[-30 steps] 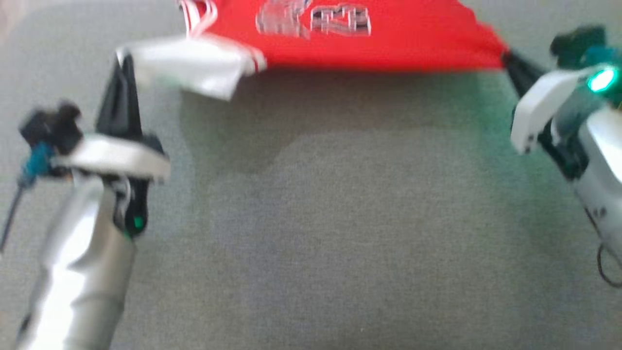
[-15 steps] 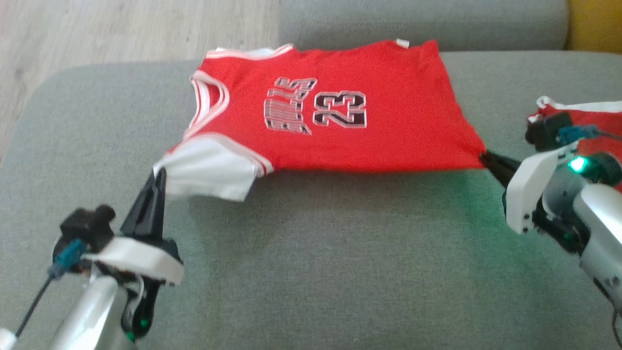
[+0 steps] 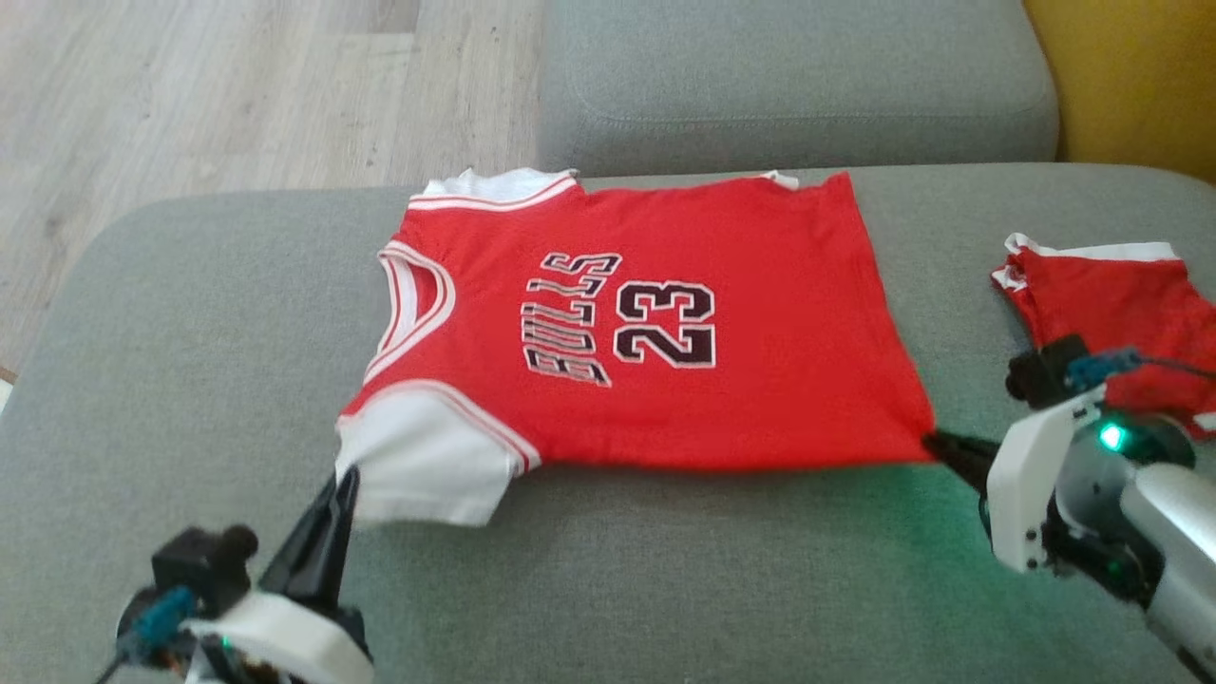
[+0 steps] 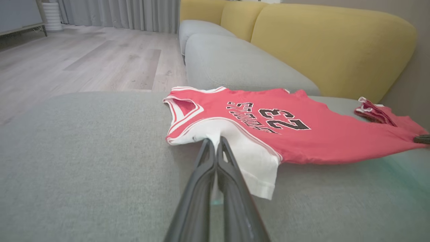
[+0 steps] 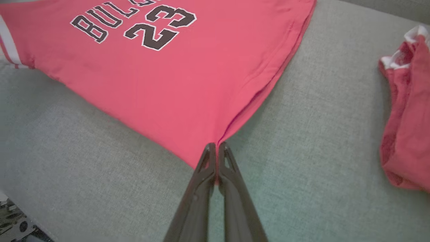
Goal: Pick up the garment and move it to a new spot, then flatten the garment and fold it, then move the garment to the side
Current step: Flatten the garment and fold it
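Observation:
The garment [image 3: 760, 370] is a red jersey printed BULLS 23, with white sleeves, spread flat on the grey sofa seat [image 3: 665, 579]. My left gripper [image 3: 347, 475] is shut on the edge of its near white sleeve [image 3: 427, 465]. In the left wrist view the left gripper [image 4: 214, 141] pinches that sleeve [image 4: 248, 158]. My right gripper [image 3: 936, 442] is shut on the jersey's near hem corner. The right wrist view has the right gripper [image 5: 215, 146] closed on that red corner of the garment [image 5: 174, 87].
A second red garment [image 3: 1111, 304] lies crumpled at the seat's right, close behind my right wrist. A grey cushion [image 3: 798, 85] and a yellow backrest [image 3: 1140, 76] stand behind. Wooden floor [image 3: 190, 95] lies beyond the seat's left edge.
The head camera has tilted up, so the whole jersey and sofa back now show. Both grippers stay shut on the jersey, which looks stretched flatter on the seat.

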{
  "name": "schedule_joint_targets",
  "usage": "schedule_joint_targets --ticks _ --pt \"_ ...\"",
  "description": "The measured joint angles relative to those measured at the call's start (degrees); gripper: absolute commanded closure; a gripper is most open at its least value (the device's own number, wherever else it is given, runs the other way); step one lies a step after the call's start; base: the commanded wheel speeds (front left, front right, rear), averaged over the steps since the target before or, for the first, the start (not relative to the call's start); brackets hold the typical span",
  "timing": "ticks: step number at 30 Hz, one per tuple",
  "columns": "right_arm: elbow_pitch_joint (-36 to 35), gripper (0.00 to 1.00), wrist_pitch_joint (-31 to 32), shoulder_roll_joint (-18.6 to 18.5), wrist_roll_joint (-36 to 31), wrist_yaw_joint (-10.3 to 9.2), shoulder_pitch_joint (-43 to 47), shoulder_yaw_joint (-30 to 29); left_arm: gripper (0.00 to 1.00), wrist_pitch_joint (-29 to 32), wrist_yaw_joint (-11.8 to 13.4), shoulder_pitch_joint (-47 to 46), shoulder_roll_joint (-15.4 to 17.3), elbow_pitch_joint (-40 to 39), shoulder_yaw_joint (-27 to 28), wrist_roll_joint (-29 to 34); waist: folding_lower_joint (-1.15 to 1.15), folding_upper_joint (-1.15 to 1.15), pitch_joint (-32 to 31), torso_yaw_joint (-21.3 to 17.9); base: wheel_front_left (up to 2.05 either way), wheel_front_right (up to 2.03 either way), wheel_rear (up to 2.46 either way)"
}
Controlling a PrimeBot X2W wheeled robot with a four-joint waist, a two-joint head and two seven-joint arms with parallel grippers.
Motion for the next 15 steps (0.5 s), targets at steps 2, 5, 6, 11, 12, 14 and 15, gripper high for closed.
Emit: schedule_joint_targets --ticks 2,5,6,11,12,14,15 --pt "-1.5 1.00 0.9 -0.5 0.9 0.00 1.4 0.0 1.00 1.5 0.6 2.1 0.7 -2.0 -0.3 -0.1 0.00 0.00 -0.3 0.0 0.00 0.00 0.00" --pt "-2.9 1.00 1.4 -1.1 1.1 0.00 2.3 -0.4 1.00 3.1 1.2 3.9 1.2 -4.1 -0.7 -0.6 0.01 0.00 -0.3 0.1 0.00 0.00 0.00" --pt "-3.3 1.00 1.7 -1.2 1.1 0.01 2.4 -0.8 1.00 3.4 1.5 4.1 1.4 -4.4 -0.8 -0.6 0.01 0.00 -0.3 0.1 0.00 0.00 0.00" --pt "-4.2 1.00 1.8 -1.2 0.4 0.00 2.4 -3.2 1.00 4.4 1.9 3.7 1.8 -5.5 -0.7 -0.6 0.01 0.00 0.6 -0.1 0.00 0.00 0.00" --pt "-4.2 1.00 1.8 -1.2 0.1 0.00 2.4 -3.9 1.00 4.4 1.9 3.4 1.8 -5.5 -0.7 -0.6 0.01 0.00 0.9 -0.1 0.00 0.00 0.00" --pt "-4.2 1.00 1.8 -1.0 -0.6 0.00 2.4 -5.0 1.00 4.7 1.9 2.1 2.0 -5.5 -0.5 -0.6 0.02 0.00 1.7 -0.3 0.00 0.00 0.00" --pt "-4.1 1.00 2.1 -0.7 -0.7 0.00 2.3 -5.5 1.00 5.0 1.9 1.1 2.1 -5.3 -0.4 -0.6 0.02 0.00 2.0 -0.4 0.00 0.00 0.00"
